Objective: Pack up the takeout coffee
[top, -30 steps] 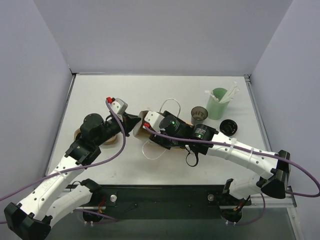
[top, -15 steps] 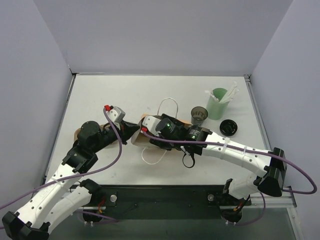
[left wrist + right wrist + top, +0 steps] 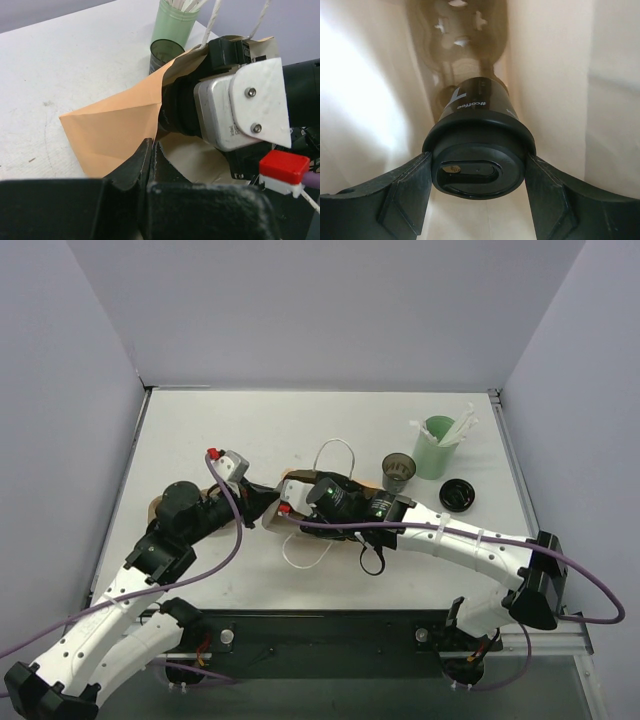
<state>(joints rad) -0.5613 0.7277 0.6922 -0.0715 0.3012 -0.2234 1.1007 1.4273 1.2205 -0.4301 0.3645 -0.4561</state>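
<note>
The takeout coffee [image 3: 470, 105], a dark cup with a black lid, is inside the tan paper bag [image 3: 112, 125]. My right gripper [image 3: 478, 167] is deep in the bag, its fingers [image 3: 405, 190] pressed on both sides of the lid. The cup's far end meets a brown pulp tray [image 3: 462, 30] at the bag's bottom. My left gripper [image 3: 150, 145] is shut on the edge of the bag's mouth. In the top view the bag [image 3: 288, 478] stands upright, mostly hidden under both wrists. There my left gripper [image 3: 268, 503] is at its left edge.
A dark lidless cup [image 3: 397, 470], a pale green cup with white sticks [image 3: 435, 445] and a loose black lid [image 3: 457, 494] stand right of the bag. The bag's white string handles [image 3: 336, 448] stick out. A brown piece [image 3: 156, 508] lies under my left arm.
My right arm has turned a little, still in the bag. My left gripper has shifted a little toward me, still on the bag's edge.
</note>
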